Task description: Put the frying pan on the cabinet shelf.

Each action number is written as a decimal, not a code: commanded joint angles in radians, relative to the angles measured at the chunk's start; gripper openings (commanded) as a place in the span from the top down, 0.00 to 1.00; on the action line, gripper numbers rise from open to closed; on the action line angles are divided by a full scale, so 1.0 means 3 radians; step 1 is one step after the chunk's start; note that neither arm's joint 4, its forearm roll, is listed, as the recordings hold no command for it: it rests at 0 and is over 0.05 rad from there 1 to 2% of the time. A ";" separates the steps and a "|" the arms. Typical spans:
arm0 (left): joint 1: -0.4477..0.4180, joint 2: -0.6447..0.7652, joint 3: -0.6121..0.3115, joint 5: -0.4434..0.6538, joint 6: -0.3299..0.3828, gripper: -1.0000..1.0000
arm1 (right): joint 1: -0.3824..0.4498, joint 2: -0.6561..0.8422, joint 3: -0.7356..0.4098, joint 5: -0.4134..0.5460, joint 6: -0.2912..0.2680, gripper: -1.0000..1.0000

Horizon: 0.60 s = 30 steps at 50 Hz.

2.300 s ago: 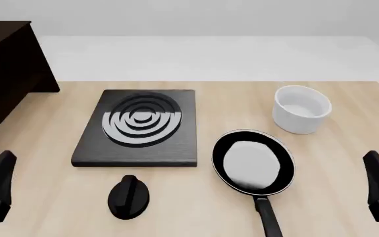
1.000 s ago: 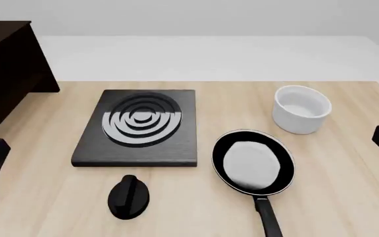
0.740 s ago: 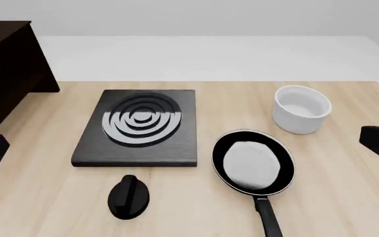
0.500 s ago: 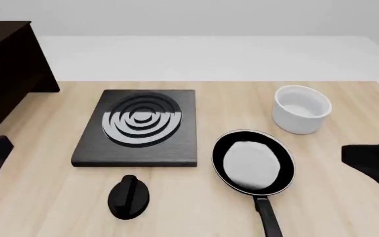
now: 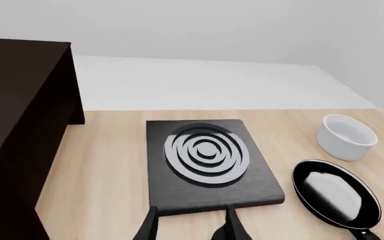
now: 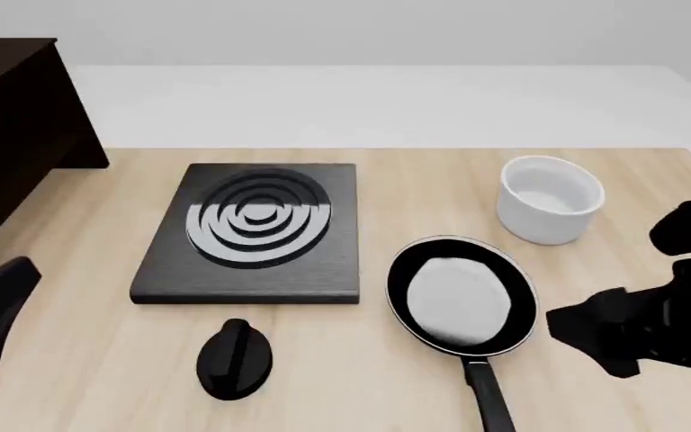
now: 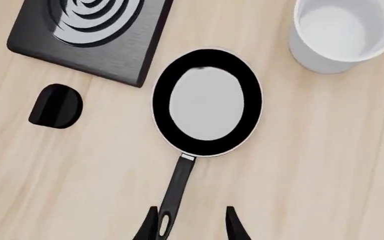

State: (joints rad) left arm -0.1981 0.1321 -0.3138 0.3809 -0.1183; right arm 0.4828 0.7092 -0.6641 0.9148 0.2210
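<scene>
Hovering my right gripper (image 7: 188, 227) over the frying pan (image 7: 207, 102), jaws spread, the handle's end between the fingertips (image 7: 149, 226), nothing gripped. The pan sits flat on the table (image 6: 633, 180) ahead of those jaws, beside the white pot (image 7: 342, 32). My left gripper (image 5: 190, 229) is spread too, facing the stove plate (image 5: 207, 165), the cabinet (image 5: 18, 110) alongside.

The right arm reaches in from the right edge, low and near, its dark wrist bulk pointing left. The right gripper (image 7: 191, 226) has its two fingers (image 7: 235, 226) spread apart, gripping nothing. The left arm shows only as a dark wedge at the near left edge. The left gripper (image 5: 190, 227) likewise has its fingers (image 5: 148, 229) parted and holds nothing.
</scene>
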 commanded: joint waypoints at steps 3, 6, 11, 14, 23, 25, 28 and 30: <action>-0.0022 -0.0001 0.0028 -0.0009 -0.0013 0.00 | 0.0235 0.0466 0.0187 -0.0446 0.0073 0.00; -0.0021 -0.0003 0.0028 -0.0004 -0.0011 0.00 | 0.0261 0.0530 0.0243 -0.0508 0.0088 0.00; -0.0018 0.0007 0.0031 -0.0015 -0.0016 0.00 | 0.0306 0.0620 0.0356 -0.0599 0.0106 0.00; -0.0035 -0.0003 0.0039 -0.0010 -0.0018 0.00 | 0.0356 0.0695 0.0405 -0.0665 0.0135 0.00; -0.0029 0.0012 0.0040 -0.0017 -0.0017 0.00 | 0.0456 0.0829 0.0506 -0.0746 0.0219 0.00; -0.0033 0.0010 0.0036 -0.0007 -0.0017 0.00 | 0.0465 0.0853 0.0536 -0.0772 0.0213 0.00; -0.0030 0.0011 0.0038 -0.0008 -0.0020 0.00 | 0.0506 0.0893 0.0548 -0.0798 0.0249 0.00; -0.0030 0.0012 0.0021 0.0006 -0.0028 0.00 | 0.0528 0.0914 0.0567 -0.0820 0.0264 0.00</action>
State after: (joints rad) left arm -0.2065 0.1346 -0.3038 0.3784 -0.1236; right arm 0.6092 0.9395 -0.5260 0.7052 0.2789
